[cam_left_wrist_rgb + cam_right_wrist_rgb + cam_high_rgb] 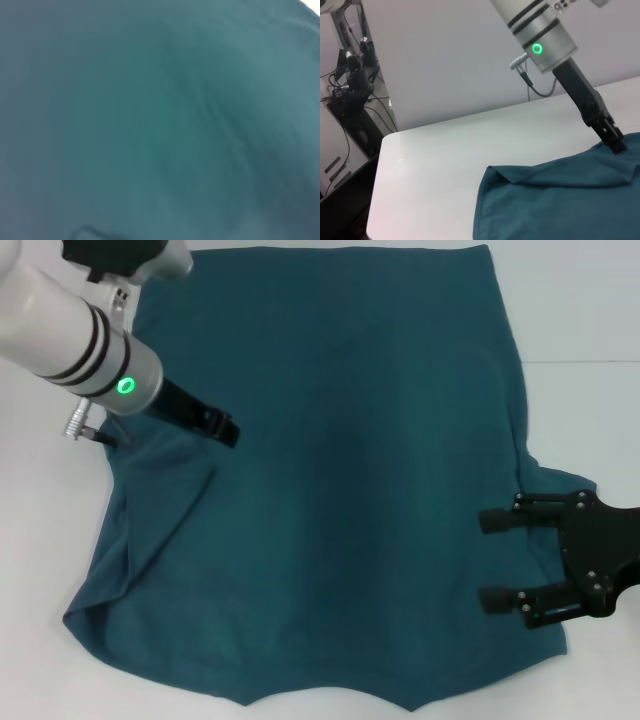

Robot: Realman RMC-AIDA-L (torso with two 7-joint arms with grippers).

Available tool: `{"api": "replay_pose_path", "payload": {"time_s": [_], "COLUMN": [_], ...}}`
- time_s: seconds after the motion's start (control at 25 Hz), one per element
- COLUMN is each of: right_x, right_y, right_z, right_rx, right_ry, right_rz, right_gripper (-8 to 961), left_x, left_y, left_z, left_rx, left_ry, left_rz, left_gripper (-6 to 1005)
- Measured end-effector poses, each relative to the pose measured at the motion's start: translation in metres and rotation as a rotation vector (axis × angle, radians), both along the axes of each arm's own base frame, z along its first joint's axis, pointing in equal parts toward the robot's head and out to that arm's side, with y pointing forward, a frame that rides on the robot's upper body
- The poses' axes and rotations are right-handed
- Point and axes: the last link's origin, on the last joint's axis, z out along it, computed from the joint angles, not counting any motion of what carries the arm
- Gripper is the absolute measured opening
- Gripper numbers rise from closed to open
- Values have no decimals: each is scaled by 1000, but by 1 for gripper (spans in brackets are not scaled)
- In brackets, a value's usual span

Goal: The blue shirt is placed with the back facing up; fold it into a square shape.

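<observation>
You see the blue shirt point(340, 510) as soft matt cloth, lightly creased, with folded ridges at the lower left of the head frame. Beneath it, the table point(585, 300) looks smooth, white, faintly glossy. Your left arm point(70, 330) shows satin silver casing banded in black; both grippers look matt black, hard-surfaced.

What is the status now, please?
Left tool above blue shirt, left side folded in. Right tool open over right edge. Nothing in the way.

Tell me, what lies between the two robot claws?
Only smooth blue shirt between the left gripper and the right gripper, in the head view.
</observation>
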Motion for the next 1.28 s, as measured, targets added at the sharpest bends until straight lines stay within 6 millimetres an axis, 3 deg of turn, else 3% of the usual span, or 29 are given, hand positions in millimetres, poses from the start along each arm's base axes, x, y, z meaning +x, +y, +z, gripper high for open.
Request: {"api": "replay_pose_path", "payload": {"time_s": [0.28, 0.36, 0.56, 0.84, 1.28], "right_x": [2, 2, 0, 0, 2], "right_y": [0, 0, 3, 2, 0], "right_z": [0, 0, -1, -4, -5], "right_rx": [4, 6, 7, -5, -6], "right_ry": [9, 9, 9, 13, 14], "right_rz": [-13, -14, -9, -10, -16], "right_gripper": [942, 942, 942, 942, 942], "left_x": [-47, -61, -78, -84, -81], "left_y": [0, -4, -10, -14, -13], "left_z": [40, 40, 27, 10, -8], "left_rx": [135, 128, 90, 45, 1], "left_ry": [56, 75, 113, 141, 179], "left_rz": [57, 68, 41, -6, -59], "left_gripper": [414, 654, 854, 794, 785]}}
